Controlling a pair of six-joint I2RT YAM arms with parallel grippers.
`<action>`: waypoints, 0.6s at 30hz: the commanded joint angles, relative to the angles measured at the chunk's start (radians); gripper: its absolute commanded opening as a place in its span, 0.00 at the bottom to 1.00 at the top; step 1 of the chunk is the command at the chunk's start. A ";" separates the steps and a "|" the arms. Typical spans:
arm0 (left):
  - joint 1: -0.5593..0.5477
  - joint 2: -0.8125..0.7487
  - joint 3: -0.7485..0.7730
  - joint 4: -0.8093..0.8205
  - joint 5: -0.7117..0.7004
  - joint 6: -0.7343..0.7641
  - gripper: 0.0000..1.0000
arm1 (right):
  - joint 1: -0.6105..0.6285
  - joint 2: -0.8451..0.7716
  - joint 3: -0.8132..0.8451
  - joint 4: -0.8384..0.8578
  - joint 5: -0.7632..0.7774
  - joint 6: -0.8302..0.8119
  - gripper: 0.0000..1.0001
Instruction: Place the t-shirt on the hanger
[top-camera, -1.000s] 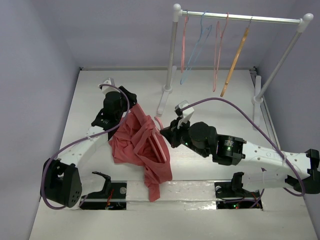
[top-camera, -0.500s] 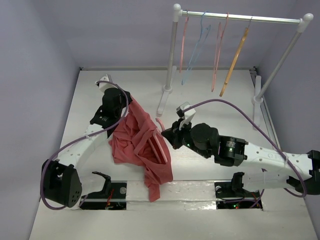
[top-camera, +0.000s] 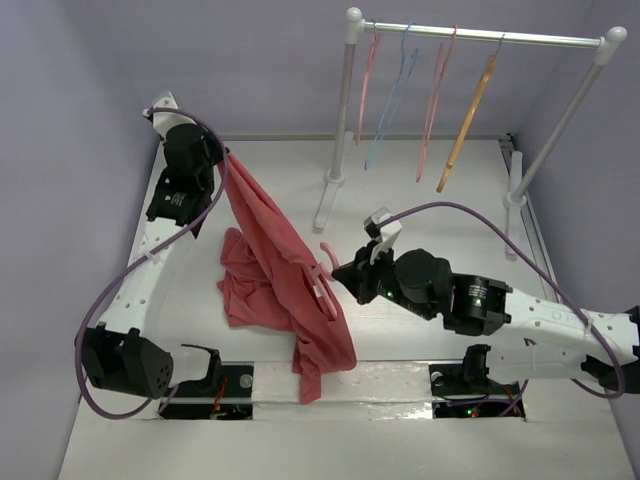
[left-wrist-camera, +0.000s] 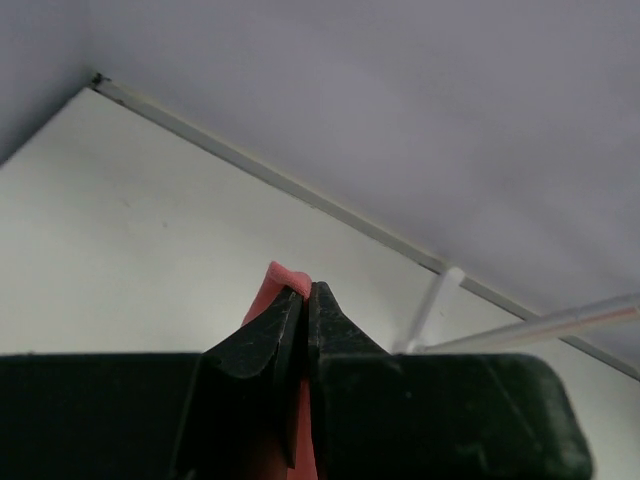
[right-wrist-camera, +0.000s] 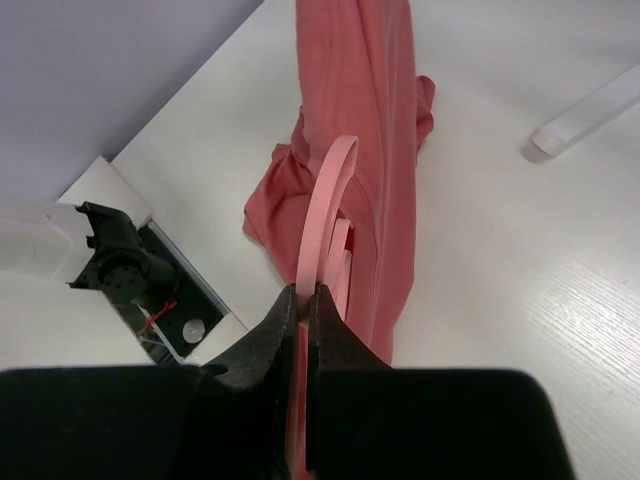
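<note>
The salmon-red t-shirt (top-camera: 275, 270) hangs stretched from my left gripper (top-camera: 226, 155), which is raised at the back left and shut on a fold of it (left-wrist-camera: 283, 283). The rest of the t-shirt drapes down to the table and over the front edge. My right gripper (top-camera: 338, 274) is shut on the thick pink hanger (top-camera: 324, 282), whose hook curls up at the shirt's right side. In the right wrist view the hanger (right-wrist-camera: 325, 210) runs from my jaws into the t-shirt (right-wrist-camera: 378, 120).
A white clothes rail (top-camera: 480, 38) stands at the back right with thin pink and blue wire hangers (top-camera: 395, 90) and an orange-tan hanger (top-camera: 468, 115). Its posts (top-camera: 335, 150) rest on the table. Purple walls close the left and back.
My left gripper has risen and swung back to the left, pulling the t-shirt up into a long taut drape. My right gripper and the hanger shifted slightly right and nearer.
</note>
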 joint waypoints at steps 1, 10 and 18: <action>0.043 0.010 0.095 -0.043 -0.012 0.066 0.00 | 0.030 -0.035 0.056 -0.056 -0.031 0.000 0.00; 0.098 0.050 0.316 -0.165 0.025 0.091 0.00 | 0.049 0.060 0.634 -0.260 -0.030 -0.130 0.00; 0.098 0.070 0.335 -0.228 0.103 0.094 0.59 | 0.049 0.107 0.569 -0.295 0.019 -0.111 0.00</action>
